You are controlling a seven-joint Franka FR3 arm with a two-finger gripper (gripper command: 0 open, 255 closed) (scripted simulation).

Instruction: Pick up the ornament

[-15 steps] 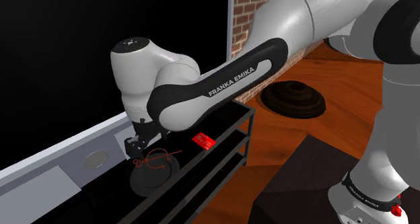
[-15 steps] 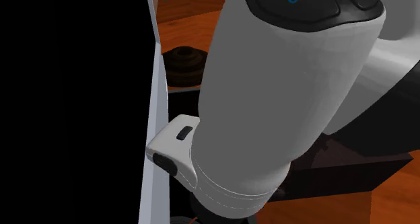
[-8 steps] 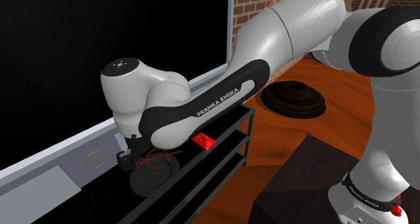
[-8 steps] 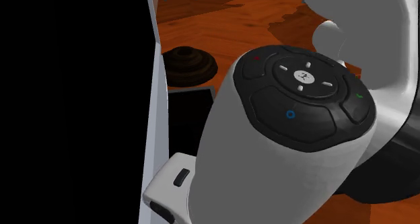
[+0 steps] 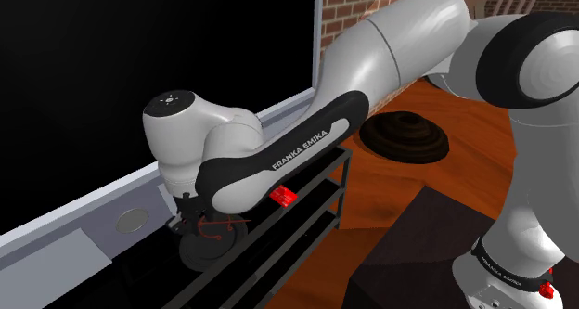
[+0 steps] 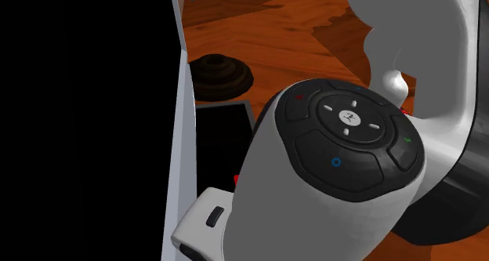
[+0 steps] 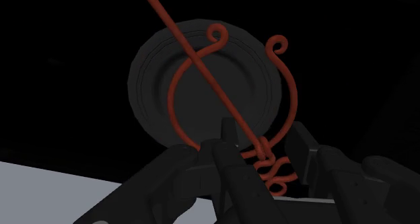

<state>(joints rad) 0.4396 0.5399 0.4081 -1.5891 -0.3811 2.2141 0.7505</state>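
The ornament [image 7: 222, 95] is a thin red wire bent into loops and curls, with a straight strand crossing it and a twisted stem at its foot. It stands over a dark round base [image 7: 155, 75]. In the wrist view my gripper [image 7: 264, 140] is open around the twisted stem, one black finger [image 7: 229, 136] on either side. The shoulder view shows the gripper [image 5: 186, 225] low on the black shelf top, under the bent white arm. The red ornament [image 5: 218, 225] sits right beside it, above the dark base [image 5: 206, 250].
A large black screen with a grey frame [image 5: 93, 200] stands just behind the hand. A black open shelf unit [image 5: 320, 182] holds a small red card [image 5: 282, 198]. A grey disc [image 5: 132, 220] lies on the frame's foot. A dark round stepped object [image 5: 405, 137] sits on the wooden floor.
The hand has come down onto the ornament, and the fingers are still open around its wire stem. The wrist also turned, so its button pad now faces the second exterior camera.
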